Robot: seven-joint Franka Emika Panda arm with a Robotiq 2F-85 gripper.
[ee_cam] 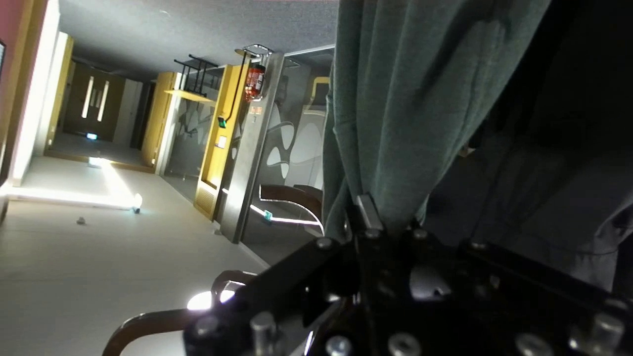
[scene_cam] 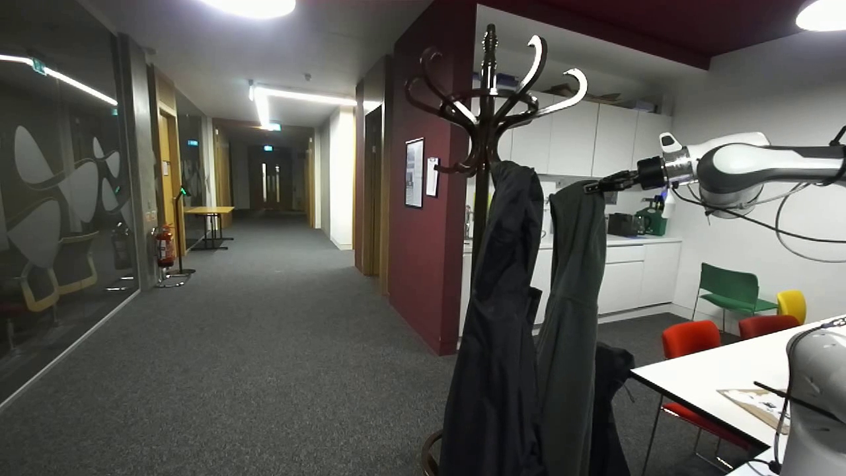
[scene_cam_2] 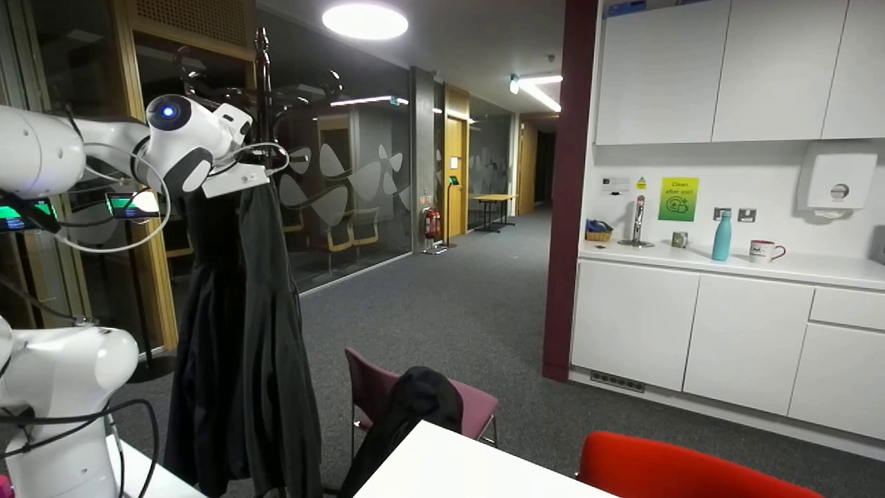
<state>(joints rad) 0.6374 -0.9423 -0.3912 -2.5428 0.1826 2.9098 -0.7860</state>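
Observation:
My gripper (ee_cam: 388, 215) is shut on a grey-green garment (ee_cam: 420, 89), gathered between the fingertips and hanging down in long folds. In an exterior view the gripper (scene_cam: 590, 188) pinches the garment (scene_cam: 572, 297) at its upper corner; a gap shows there between it and a dark coat (scene_cam: 499, 297). That coat hangs on a dark brown coat stand (scene_cam: 487, 122) with curved hooks. The garment (scene_cam_2: 273, 311) also hangs below the wrist in an exterior view, where the fingers are hidden. Whether any of the garment touches the stand, I cannot tell.
A white table (scene_cam: 714, 370) lies to the side, with a red chair (scene_cam: 691, 339) beside it. A purple chair (scene_cam_2: 477, 408) carries a black item (scene_cam_2: 425, 401). White kitchen units (scene_cam_2: 636, 318) line a wall. Cables (scene_cam: 780, 228) loop from the arm.

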